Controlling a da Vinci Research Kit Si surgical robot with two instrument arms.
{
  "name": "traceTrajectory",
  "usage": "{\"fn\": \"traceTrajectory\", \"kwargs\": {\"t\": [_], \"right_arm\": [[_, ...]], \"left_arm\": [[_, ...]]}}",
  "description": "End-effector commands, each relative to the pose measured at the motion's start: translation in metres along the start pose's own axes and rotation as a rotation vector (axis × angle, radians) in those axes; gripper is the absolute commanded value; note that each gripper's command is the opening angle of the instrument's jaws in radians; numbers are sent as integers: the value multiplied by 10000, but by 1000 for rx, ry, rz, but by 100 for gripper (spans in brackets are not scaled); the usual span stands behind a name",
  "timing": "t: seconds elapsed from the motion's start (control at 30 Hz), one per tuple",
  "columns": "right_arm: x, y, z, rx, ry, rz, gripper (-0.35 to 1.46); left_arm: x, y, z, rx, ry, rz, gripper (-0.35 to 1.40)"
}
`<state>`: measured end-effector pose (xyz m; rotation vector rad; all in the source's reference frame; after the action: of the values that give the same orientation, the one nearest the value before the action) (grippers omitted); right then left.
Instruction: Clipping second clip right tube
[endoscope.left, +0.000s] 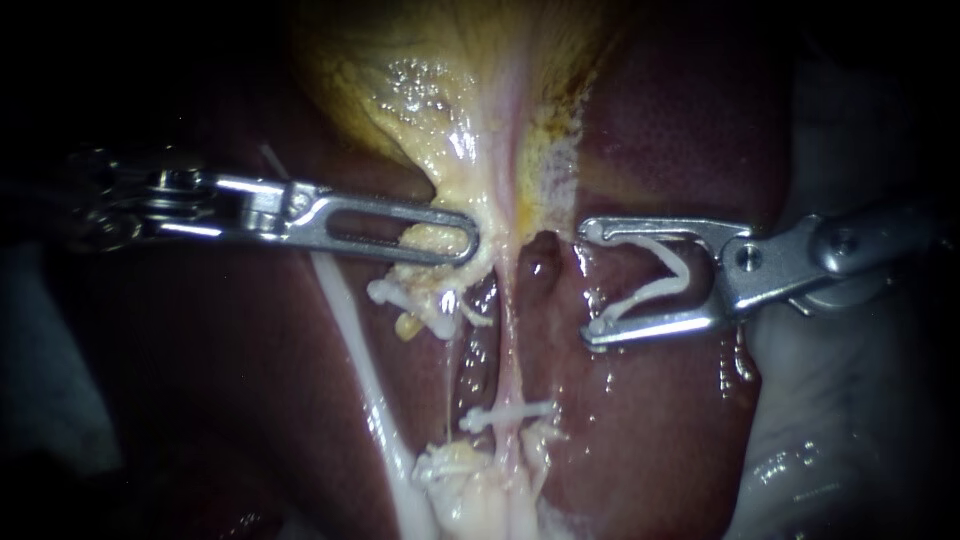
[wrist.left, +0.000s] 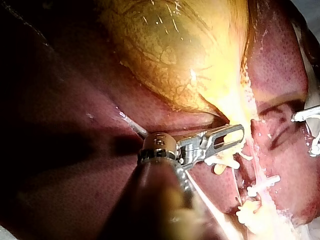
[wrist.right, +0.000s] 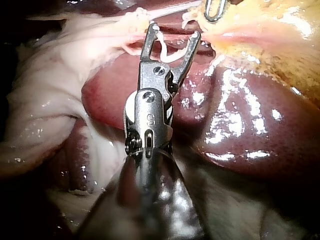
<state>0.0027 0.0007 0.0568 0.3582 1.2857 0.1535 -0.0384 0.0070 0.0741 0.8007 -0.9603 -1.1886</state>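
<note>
The right tube (endoscope.left: 511, 345) runs as a thin pale strand down the middle, with a white clip (endoscope.left: 505, 413) across it low down. My right instrument (endoscope.left: 592, 285) comes in from the right; its jaws stand wide apart and carry an open white clip (endoscope.left: 665, 278). Its tips lie just right of the tube and are not around it. The same jaws (wrist.right: 172, 31) show in the right wrist view. My left instrument (endoscope.left: 462, 240) holds yellowish tissue at the gallbladder (endoscope.left: 440, 90) neck with its slotted jaws shut, as the left wrist view also shows (wrist.left: 239, 134).
A second, whiter tube (endoscope.left: 360, 370) slants down on the left, with a clip (endoscope.left: 410, 298) on the yellowish tissue beside it. Dark red liver (endoscope.left: 650, 440) surrounds both tubes. Pale fatty tissue (endoscope.left: 470, 480) gathers at the lower middle.
</note>
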Motion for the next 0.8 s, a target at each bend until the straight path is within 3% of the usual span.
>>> {"fn": "traceTrajectory", "kwargs": {"t": [0.03,0.13,0.4,0.7,0.8], "right_arm": [[0,0,0,-1,0,0,50],[0,0,0,-1,0,0,50],[0,0,1,-1,0,0,50],[-1,-1,5,3,1,-7,50],[-4,-3,16,9,-49,41,50]], "left_arm": [[0,-1,-3,2,2,0,-35],[-2,-5,-19,10,9,-3,-35],[-20,-27,-64,-7,-14,-21,-35],[-20,-29,-67,-7,-22,-28,-35],[-20,-30,-67,-7,-22,-29,-35]]}}
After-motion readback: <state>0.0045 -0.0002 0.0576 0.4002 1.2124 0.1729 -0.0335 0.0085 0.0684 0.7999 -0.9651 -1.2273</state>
